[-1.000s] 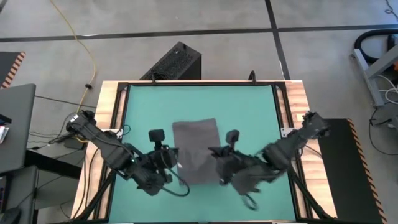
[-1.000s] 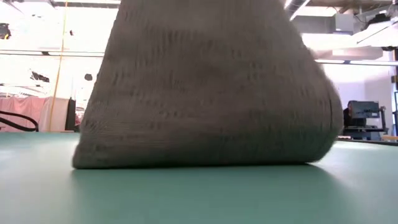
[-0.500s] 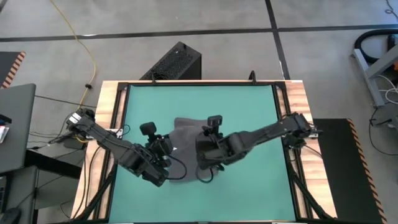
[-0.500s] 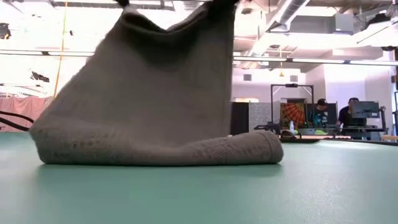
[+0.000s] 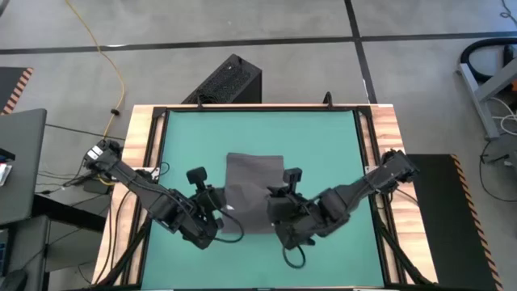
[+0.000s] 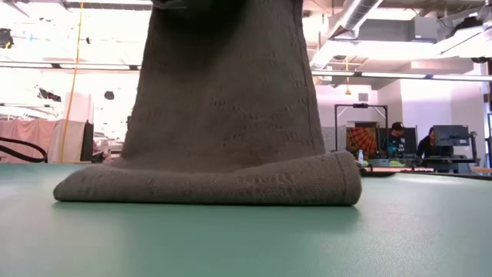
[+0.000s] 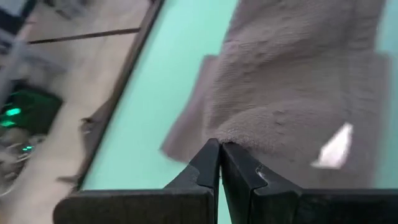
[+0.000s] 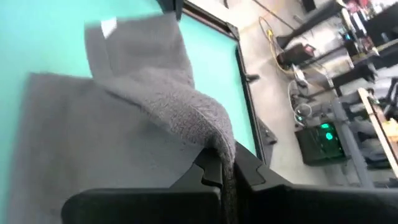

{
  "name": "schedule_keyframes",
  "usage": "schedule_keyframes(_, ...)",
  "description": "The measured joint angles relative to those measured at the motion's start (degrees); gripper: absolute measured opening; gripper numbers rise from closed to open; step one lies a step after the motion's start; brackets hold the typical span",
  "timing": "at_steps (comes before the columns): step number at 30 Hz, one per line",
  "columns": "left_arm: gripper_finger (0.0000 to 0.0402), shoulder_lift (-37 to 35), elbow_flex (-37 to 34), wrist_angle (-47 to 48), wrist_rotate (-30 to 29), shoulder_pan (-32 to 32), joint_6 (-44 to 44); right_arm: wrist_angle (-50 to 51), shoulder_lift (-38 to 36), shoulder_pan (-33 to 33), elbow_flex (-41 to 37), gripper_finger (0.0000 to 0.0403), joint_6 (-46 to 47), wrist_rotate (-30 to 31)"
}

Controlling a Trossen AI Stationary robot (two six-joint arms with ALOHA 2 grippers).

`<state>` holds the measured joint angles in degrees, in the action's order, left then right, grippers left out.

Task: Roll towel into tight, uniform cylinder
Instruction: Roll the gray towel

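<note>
The left gripper (image 5: 216, 217) sits low and left of centre in the high view, its fingers pressed together on the near left corner of the towel (image 5: 254, 182); the left wrist view shows the two dark fingers (image 7: 231, 169) meeting with a fold of grey pile pinched between them, and the small white tag (image 7: 334, 147) lying just beside that pinch. The right gripper (image 5: 279, 212) mirrors it, low and right of centre, likewise clamped on the near right corner; in the right wrist view the cloth drapes over its fingertips (image 8: 219, 167) and hangs down between them.

The towel lies in the middle of the teal mat (image 5: 323, 137), slightly toward the bottom of the high frame. Its far part rests flat, while the near edge is lifted. The low view confirms this: a flat folded band lies on the mat across the lower middle of the frame, and a sheet of cloth (image 6: 227, 85) rises from it out of the top of the frame.

The relation that matters: the held edge runs left to right between the two grippers, and the rest of the towel reaches to both sides of that edge, toward the top and the bottom of the high view. Both arms appear about equally near, so the likely roll direction is away from them, with its axis running across the frame.
</note>
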<state>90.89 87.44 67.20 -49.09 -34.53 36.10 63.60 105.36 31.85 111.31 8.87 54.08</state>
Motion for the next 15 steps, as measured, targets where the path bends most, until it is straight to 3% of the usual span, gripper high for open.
schedule_keyframes(8,0.0000,-0.26,0.50,-2.72,-1.33,-1.83,-0.98,-1.31,-0.07,4.18,0.00,0.0019,3.98,1.24)
schedule_keyframes(15,0.0000,0.00,-1.82,-2.23,0.73,1.37,-1.05,2.24,0.27,-0.67,-2.38,0.0019,9.16,1.32)
